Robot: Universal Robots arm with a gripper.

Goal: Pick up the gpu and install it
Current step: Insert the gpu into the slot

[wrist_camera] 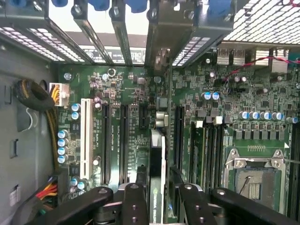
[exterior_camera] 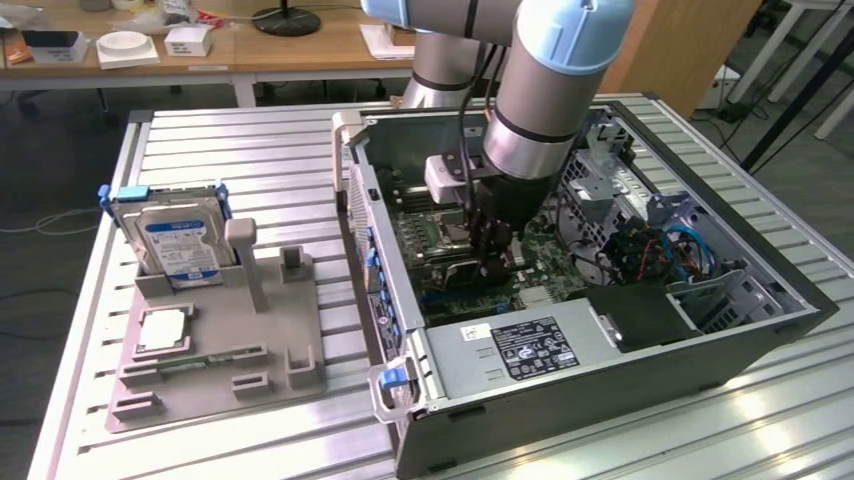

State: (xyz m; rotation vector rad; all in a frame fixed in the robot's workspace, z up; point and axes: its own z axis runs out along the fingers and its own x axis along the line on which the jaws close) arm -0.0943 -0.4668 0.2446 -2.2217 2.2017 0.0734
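The gpu [wrist_camera: 157, 187] shows edge-on in the wrist view as a thin dark card with a pale strip and a small green logo. It stands upright on the green motherboard [wrist_camera: 122, 140], in line with a black expansion slot. My gripper [wrist_camera: 158, 172] straddles it, one black finger [wrist_camera: 134, 201] on each side, and a narrow gap shows between the card and the other finger [wrist_camera: 193, 201]. In the exterior view the arm reaches down into the open computer case [exterior_camera: 747, 345], with the gripper [exterior_camera: 494, 255] low over the board.
A grey parts holder [exterior_camera: 227, 340] on the exterior view's left carries a hard drive [exterior_camera: 180, 245], a square chip [exterior_camera: 160, 330] and a narrow memory stick [exterior_camera: 200, 360]. Inside the case are the power supply [exterior_camera: 534, 345], blue cables [exterior_camera: 687, 250] and an empty CPU socket [wrist_camera: 255, 180].
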